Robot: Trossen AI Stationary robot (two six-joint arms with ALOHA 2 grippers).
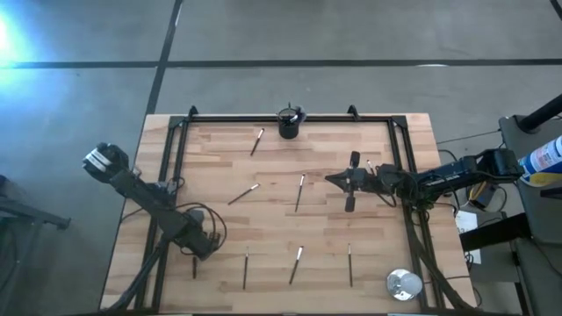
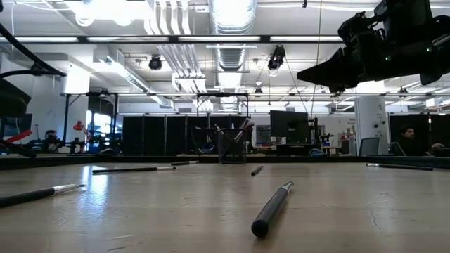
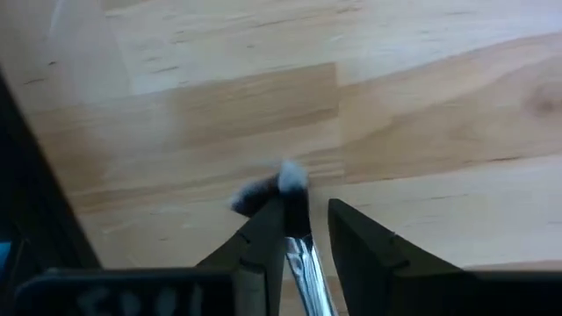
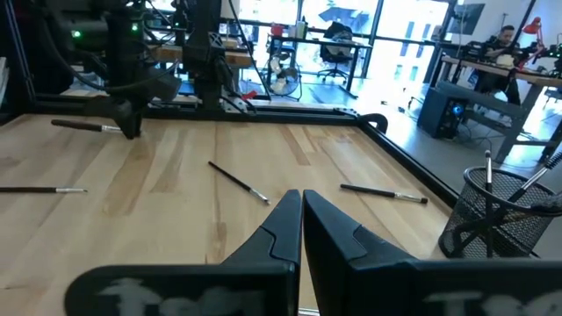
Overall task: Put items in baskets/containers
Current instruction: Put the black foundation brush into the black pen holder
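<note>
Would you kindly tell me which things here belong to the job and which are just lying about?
Job: loose brushes on the table; black mesh cup already holding some; left claw open around one brush; right claw, shut, above mid-table.
Lying about: silver disc near the table's corner.

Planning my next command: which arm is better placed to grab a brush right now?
Left. The left gripper is down at the table, open fingers either side of a brush. The right gripper hangs shut and empty above the table.
</note>
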